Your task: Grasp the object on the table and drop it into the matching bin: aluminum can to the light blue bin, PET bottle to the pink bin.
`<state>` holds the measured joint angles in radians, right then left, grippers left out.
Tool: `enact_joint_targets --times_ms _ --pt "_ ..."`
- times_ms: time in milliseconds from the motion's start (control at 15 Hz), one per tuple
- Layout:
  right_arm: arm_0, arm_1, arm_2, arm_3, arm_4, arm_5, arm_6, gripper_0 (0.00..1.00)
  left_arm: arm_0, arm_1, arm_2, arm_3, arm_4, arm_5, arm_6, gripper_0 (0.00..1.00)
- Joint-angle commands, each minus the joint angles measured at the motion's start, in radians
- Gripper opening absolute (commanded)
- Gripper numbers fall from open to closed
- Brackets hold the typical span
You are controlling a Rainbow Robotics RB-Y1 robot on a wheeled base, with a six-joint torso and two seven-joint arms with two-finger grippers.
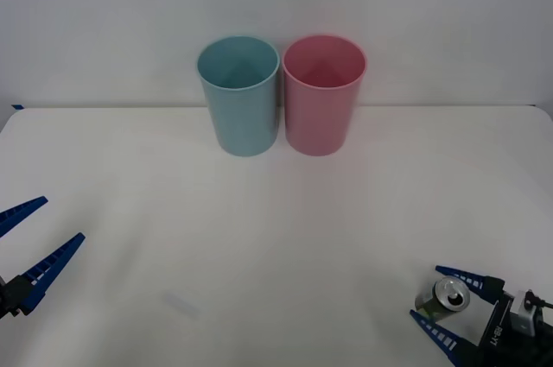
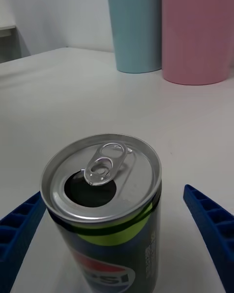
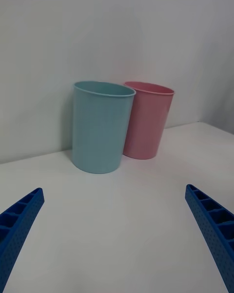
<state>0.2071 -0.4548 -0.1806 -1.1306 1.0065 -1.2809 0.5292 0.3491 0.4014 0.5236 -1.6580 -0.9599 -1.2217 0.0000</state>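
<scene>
- The worktop [image 1: 259, 237] is a broad, matte white surface meeting a plain pale wall at its far edge.
- The light blue bin [image 1: 238, 95] and pink bin [image 1: 323, 94] stand upright, side by side, at the middle of the far edge.
- The aluminum can [image 1: 442, 297] stands upright near the worktop's near right corner, long axis vertical, silver top and pull tab facing up, mouth open; dark body with yellow-green band.
- The right gripper [image 1: 439, 300] has its fingers [image 2: 209, 219] spread, one each side of the can, not pressing it.
- The left gripper [image 1: 34, 237] hovers by the near left corner, fingers wide apart, holding nothing.

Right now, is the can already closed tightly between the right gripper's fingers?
No. In the right wrist view the Pepsi can stands between the right gripper's open blue fingers, with table visible beside it.
</scene>
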Motion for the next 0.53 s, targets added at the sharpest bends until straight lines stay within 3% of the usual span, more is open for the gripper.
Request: enact_joint_targets --times_ms 67,533 --pt "0.000 0.001 0.000 -0.001 0.000 0.000 0.002 0.00 0.000 0.000 0.000 0.000 0.000 0.000 0.000 1.00" --pt "-0.002 -0.001 0.000 -0.001 -0.006 0.000 0.002 0.00 0.000 0.000 0.000 0.000 0.000 0.000 0.000 1.00"
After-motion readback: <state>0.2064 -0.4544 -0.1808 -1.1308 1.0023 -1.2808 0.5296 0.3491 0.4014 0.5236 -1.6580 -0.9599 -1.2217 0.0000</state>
